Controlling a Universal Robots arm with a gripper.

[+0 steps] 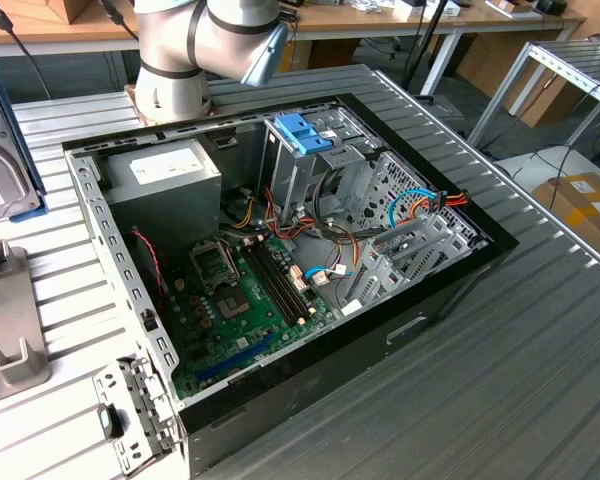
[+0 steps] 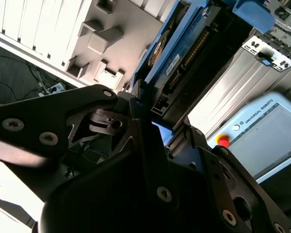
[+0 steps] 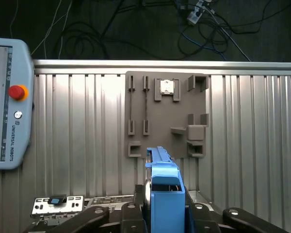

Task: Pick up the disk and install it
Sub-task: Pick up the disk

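Your gripper point(image 3: 165, 213) is clamped on the disk point(image 3: 164, 182), which stands on edge above the fixture plate point(image 3: 166, 116) near the table's point(image 3: 77, 121) edge. It is probably stiff, weighty and shock-sensitive, so grip its flat faces.

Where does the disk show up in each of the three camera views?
Exterior view: the disk stands at the exterior view's left edge, above the grey fixture plate.
First wrist view: the disk end-on in the hand, in front of the plate.
Second wrist view: the disk reaches out of the hand, beside the plate.
Shared landmark: the grey fixture plate.
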